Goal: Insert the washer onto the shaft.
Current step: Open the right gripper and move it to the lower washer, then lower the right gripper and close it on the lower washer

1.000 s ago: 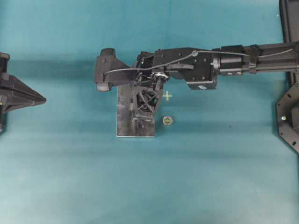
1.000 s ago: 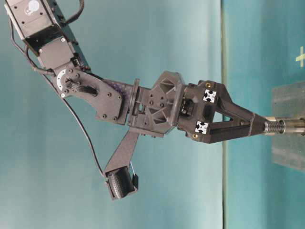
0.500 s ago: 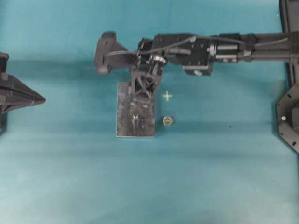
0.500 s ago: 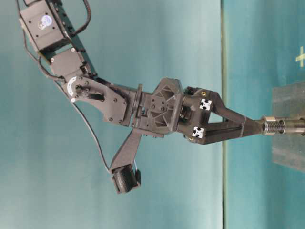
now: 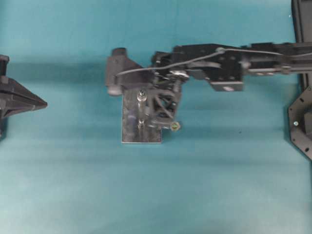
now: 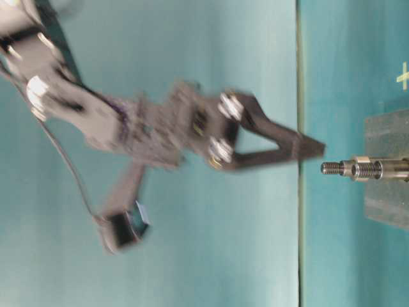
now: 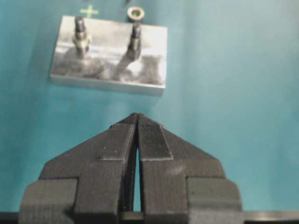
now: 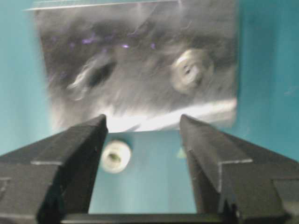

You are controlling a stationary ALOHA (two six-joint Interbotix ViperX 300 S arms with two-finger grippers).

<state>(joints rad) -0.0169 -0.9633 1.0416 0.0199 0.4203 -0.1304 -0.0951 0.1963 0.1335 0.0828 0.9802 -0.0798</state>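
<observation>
- The washer lies on the teal table, just beside the metal plate, well below the right gripper jaws.
- Right jaws stand wide apart, empty.
- Left gripper jaws are pressed together, empty, well apart from the shaft.

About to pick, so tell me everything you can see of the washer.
The washer is a small pale metal ring with a dark centre hole, lying flat on the teal table just off the edge of the steel plate. The right gripper hangs over it, jaws open, the washer well below both jaws; they do not touch it.
</observation>
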